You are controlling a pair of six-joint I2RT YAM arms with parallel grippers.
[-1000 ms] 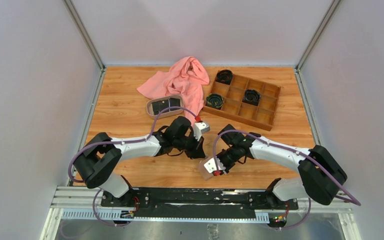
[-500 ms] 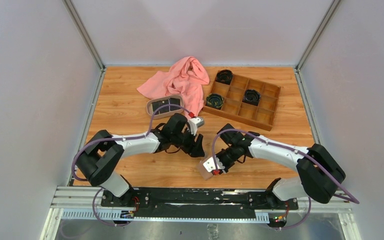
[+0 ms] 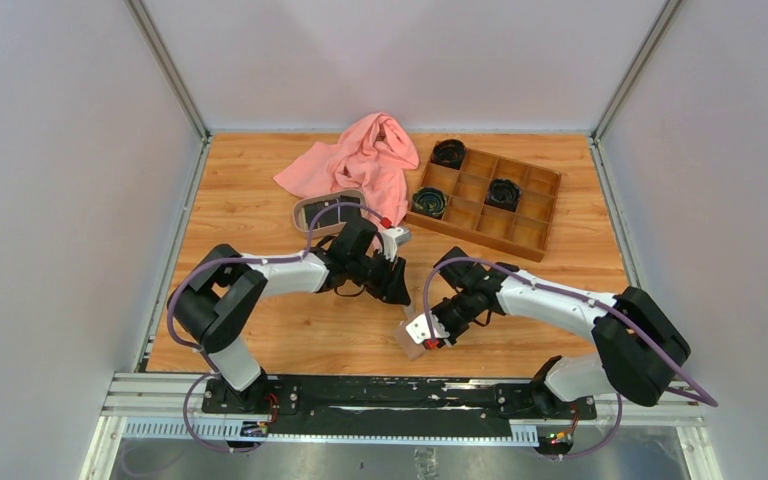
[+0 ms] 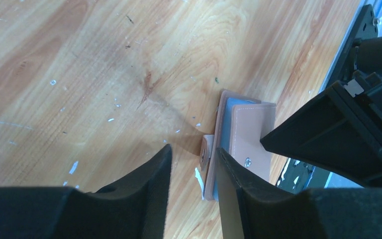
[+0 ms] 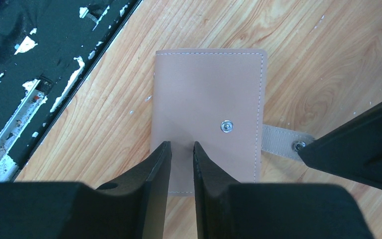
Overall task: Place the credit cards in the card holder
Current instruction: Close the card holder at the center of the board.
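The right gripper (image 5: pixel 181 164) is resting part-open on top of the card holder (image 5: pixel 209 104) lying closed on the desk (image 4: pixel 79 74), while the left gripper (image 4: pixel 191 169) is hanging spread and empty beside its snap tab, so a shallow pinch risks slipping when lifting.

The card holder (image 3: pixel 407 342) lies near the front edge, between both arms.
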